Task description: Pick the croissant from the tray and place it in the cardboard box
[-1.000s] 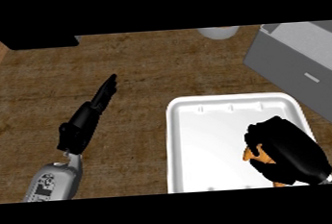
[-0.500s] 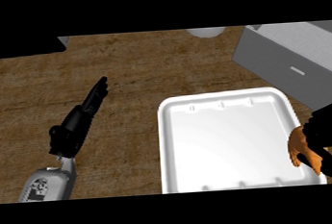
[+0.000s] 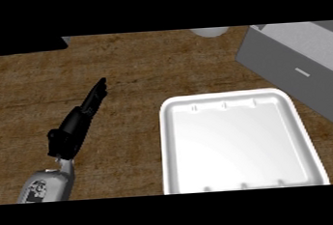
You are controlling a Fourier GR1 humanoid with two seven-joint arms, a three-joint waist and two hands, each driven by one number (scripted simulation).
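One white tray (image 3: 239, 141) lies on the wooden desk (image 3: 145, 67). One grey cardboard box (image 3: 295, 68) stands at the right edge of the view. One robot hand (image 3: 81, 122) shows, the left one, on one grey forearm (image 3: 45, 185). One black block (image 3: 22, 46) sits at the top left corner. One pale round object (image 3: 209, 32), cut by the top edge, shows only in part.

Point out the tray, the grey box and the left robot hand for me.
tray (image 3: 177, 147): head view, on its left rim.
grey box (image 3: 288, 63): head view, on its side wall.
left robot hand (image 3: 84, 114): head view, on its straight fingers.
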